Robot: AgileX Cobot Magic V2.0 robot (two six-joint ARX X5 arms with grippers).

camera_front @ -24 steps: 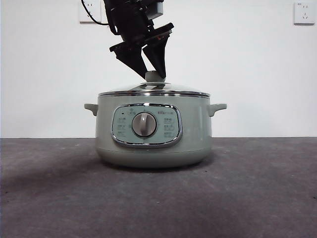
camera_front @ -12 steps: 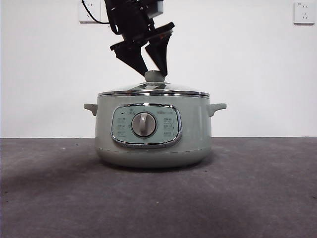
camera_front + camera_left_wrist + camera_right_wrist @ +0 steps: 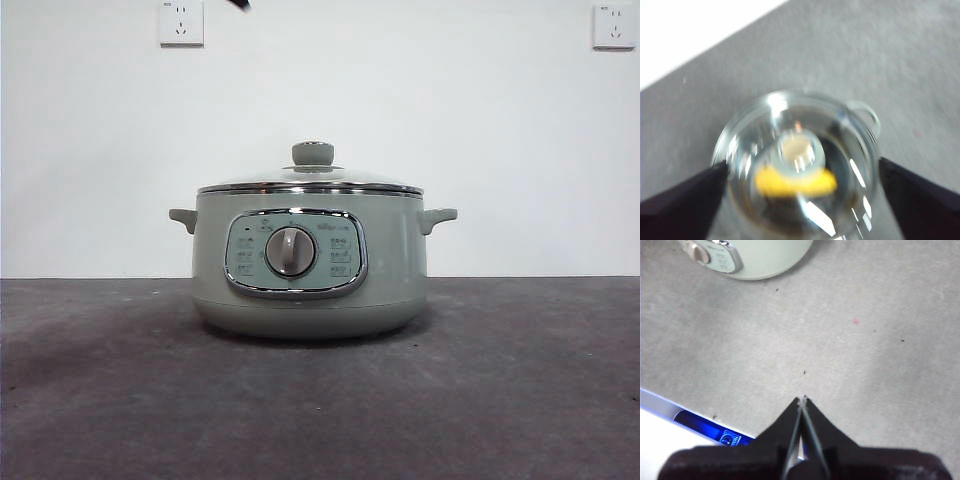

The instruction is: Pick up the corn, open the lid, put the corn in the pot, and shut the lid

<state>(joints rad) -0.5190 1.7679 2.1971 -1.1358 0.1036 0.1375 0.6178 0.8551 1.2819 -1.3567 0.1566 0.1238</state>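
Note:
The sage-green pot (image 3: 400,260) stands at the table's middle with the glass lid (image 3: 340,180) sitting flat on it, knob (image 3: 312,153) free. Seen blurred from above, the corn (image 3: 795,184) lies inside the pot under the lid (image 3: 850,150). My left gripper (image 3: 803,165) hangs well above the lid, open, its jaws wide apart and empty; only a black tip (image 3: 240,4) of it shows in the front view. Away from the pot (image 3: 755,260), my right gripper (image 3: 802,400) is shut and empty over bare table.
A white wall with two sockets (image 3: 181,22) (image 3: 613,25) stands behind the pot. The right wrist view shows the table's near edge with a blue-lit strip (image 3: 715,432). Grey tabletop (image 3: 520,380) surrounds the pot.
My left gripper, which stood around the lid's knob, has lifted up and almost left the front view. The lid stays on the pot.

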